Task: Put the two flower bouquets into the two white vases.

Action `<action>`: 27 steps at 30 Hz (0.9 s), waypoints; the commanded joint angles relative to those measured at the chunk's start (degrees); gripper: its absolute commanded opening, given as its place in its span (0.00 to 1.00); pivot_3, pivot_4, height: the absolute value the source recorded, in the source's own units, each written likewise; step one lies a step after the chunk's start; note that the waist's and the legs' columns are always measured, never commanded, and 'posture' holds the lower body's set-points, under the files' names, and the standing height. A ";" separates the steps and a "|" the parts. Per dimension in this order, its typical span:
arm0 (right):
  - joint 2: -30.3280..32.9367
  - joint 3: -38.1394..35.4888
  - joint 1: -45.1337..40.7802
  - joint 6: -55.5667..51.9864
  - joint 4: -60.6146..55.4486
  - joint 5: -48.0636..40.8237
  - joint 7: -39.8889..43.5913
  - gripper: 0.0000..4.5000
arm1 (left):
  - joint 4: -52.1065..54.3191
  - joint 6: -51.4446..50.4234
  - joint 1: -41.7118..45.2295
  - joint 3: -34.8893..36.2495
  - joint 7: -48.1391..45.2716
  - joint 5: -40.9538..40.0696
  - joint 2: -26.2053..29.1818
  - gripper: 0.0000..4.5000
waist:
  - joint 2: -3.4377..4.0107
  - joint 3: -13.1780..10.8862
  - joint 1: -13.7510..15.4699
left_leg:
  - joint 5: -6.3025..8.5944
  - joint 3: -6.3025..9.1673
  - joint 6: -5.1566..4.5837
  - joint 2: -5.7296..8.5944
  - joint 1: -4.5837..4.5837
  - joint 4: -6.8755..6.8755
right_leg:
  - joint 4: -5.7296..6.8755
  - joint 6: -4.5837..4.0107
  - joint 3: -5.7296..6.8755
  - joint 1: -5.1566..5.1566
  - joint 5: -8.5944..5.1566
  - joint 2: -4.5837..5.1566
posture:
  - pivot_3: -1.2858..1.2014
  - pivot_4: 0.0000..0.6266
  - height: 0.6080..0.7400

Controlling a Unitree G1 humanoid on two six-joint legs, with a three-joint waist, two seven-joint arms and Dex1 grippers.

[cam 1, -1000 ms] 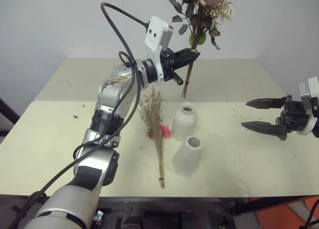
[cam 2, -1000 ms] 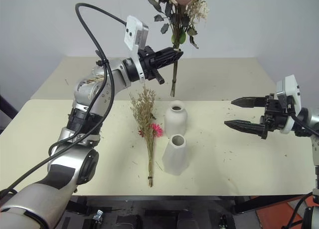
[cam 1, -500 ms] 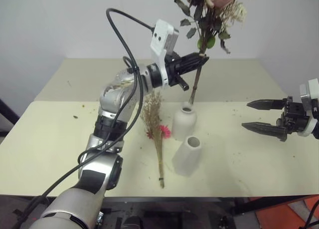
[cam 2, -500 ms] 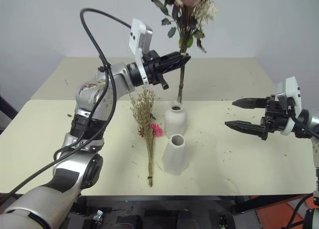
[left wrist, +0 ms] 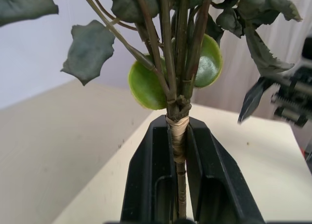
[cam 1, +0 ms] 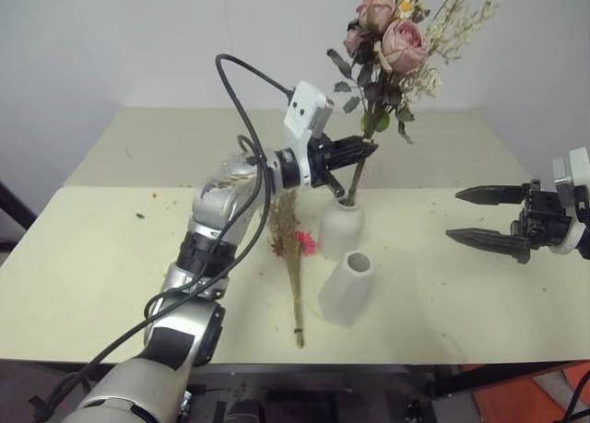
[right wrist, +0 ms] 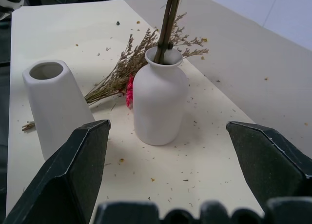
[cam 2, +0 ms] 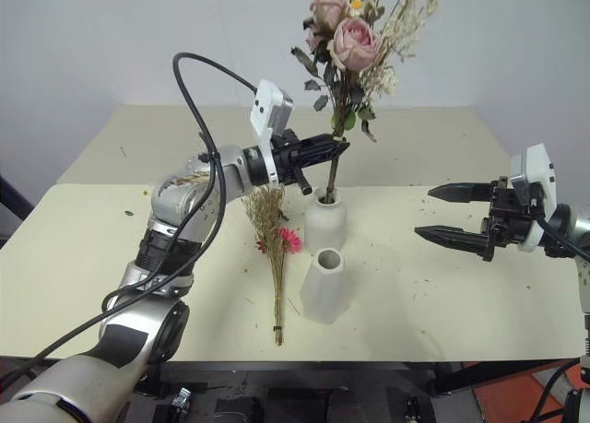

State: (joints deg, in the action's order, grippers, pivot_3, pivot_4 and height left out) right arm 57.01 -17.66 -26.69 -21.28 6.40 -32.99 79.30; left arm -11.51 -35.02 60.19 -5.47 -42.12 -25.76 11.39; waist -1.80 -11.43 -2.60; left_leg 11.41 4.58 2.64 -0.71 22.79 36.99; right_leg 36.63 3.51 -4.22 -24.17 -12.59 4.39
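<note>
My left gripper [cam 1: 366, 149] is shut on the stems of the pink rose bouquet [cam 1: 398, 41], just above the round-bodied white vase [cam 1: 340, 227]. The stem ends reach into that vase's neck, as the right wrist view shows at the vase [right wrist: 159, 101]. In the left wrist view the black fingers [left wrist: 146, 180] clamp the taped stems [left wrist: 177, 136]. The dry grass bundle [cam 1: 289, 248] with its pink flower lies flat on the table left of both vases. The taller tapered vase [cam 1: 347, 287] stands empty in front. My right gripper [cam 1: 476, 215] hangs open to the right, apart from everything.
The cream table [cam 1: 111, 257] carries scattered dry bits around the vases. Its front edge runs just below the grass bundle's stem end. A second table surface [cam 1: 166, 137] lies behind, against a pale wall.
My left arm lowered the rose bouquet and shifted it right, so its stems went from hanging above the table into the round vase's neck. The right gripper stayed still.
</note>
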 commanded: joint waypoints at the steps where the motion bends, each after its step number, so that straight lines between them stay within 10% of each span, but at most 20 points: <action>1: 0.84 -2.79 -0.21 0.55 -1.77 -1.73 -0.19 1.00 | 3.26 -0.05 0.02 -0.22 0.39 0.84 0.19 0.10 | 0.00 0.00 0.04 | 0.00 0.00 0.00 0.00 0.00 0.00 | 0.00 0.00 0.00 0.00 0.00 0.00 | 0.52 0.24 1.00; 13: -0.02 -1.43 -1.27 1.62 -0.51 -1.06 0.12 1.00 | 13.48 -8.06 -5.47 1.96 0.68 -1.44 5.48 0.97 | 0.00 0.00 -0.11 | 0.00 0.00 0.00 -0.01 -0.04 0.00 | 0.04 0.00 -0.01 0.01 0.00 -0.01 | 0.52 0.24 1.00; 20: -0.76 0.26 -3.18 2.63 1.08 -0.41 0.90 1.00 | 22.38 -18.68 -9.79 6.92 4.35 -5.84 11.31 0.99 | 0.01 0.00 -0.05 | 0.00 0.00 0.00 -0.02 -0.06 0.00 | 0.06 0.00 0.00 0.01 0.00 -0.01 | 0.52 0.24 1.00; 27: -1.29 2.31 -5.67 3.86 3.09 0.27 2.40 1.00 | 23.99 -54.13 -3.12 5.21 11.75 -9.58 16.97 0.99 | 0.00 0.00 -0.02 | 0.00 0.03 0.00 -0.01 -0.04 0.03 | 0.06 0.03 0.02 0.03 -0.02 -0.01 | 0.52 0.24 1.00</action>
State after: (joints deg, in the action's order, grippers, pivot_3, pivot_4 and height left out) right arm 55.58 -14.85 -31.00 -18.95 9.68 -32.69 81.15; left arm 11.48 -83.18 55.06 -0.16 -31.87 -33.51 28.21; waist -1.80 -11.42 -2.62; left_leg 11.41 4.61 2.63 -0.72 22.75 37.01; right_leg 36.68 3.54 -4.20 -24.14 -12.61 4.38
